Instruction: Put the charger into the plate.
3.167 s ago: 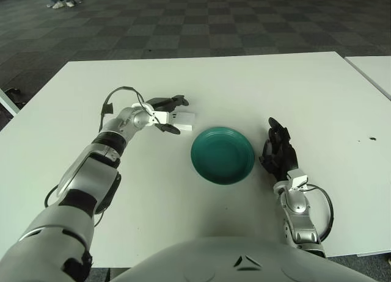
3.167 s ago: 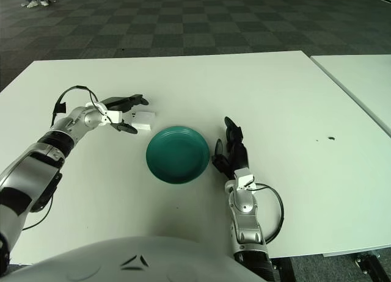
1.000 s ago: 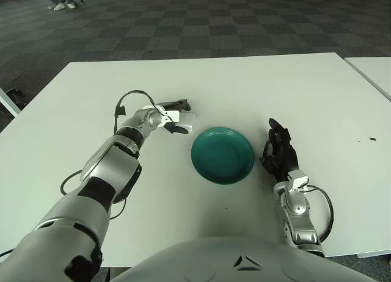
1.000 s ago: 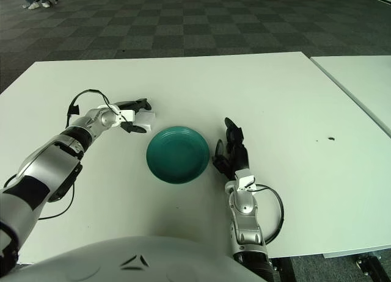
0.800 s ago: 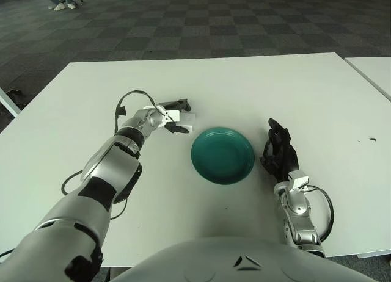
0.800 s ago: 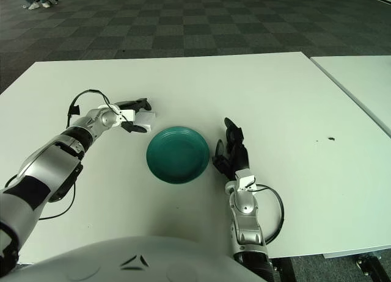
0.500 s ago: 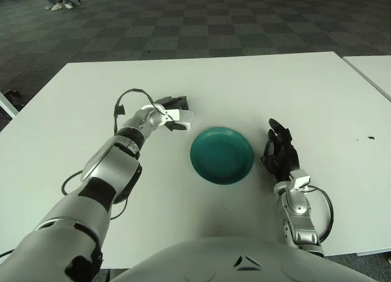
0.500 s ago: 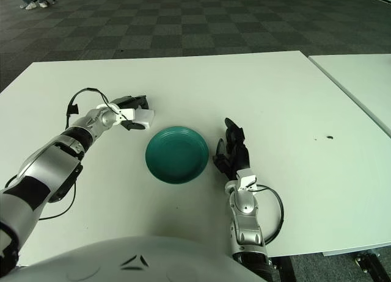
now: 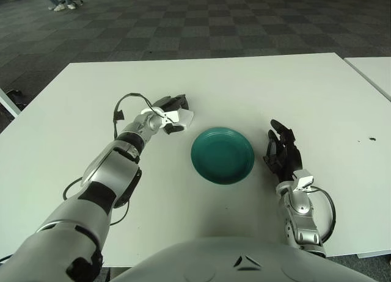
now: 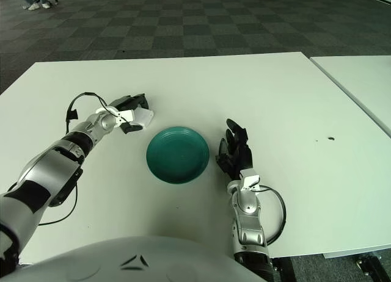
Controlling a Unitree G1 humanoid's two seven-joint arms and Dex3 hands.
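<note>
A small white charger (image 9: 182,116) is held in my left hand (image 9: 171,112), whose black fingers are curled around it just above the white table, left of and behind the plate. It also shows in the right eye view (image 10: 143,116). The teal round plate (image 9: 222,154) sits empty at the table's middle. My right hand (image 9: 282,154) rests idle on the table just right of the plate, fingers relaxed and spread, holding nothing.
The white table (image 9: 293,93) spreads wide around the plate. A second white table's corner (image 9: 376,71) lies at the far right. A small dark speck (image 9: 372,138) marks the table at the right. Dark checkered carpet lies beyond.
My left hand has closed on the charger and tilted it up slightly off the table. The right hand has barely moved.
</note>
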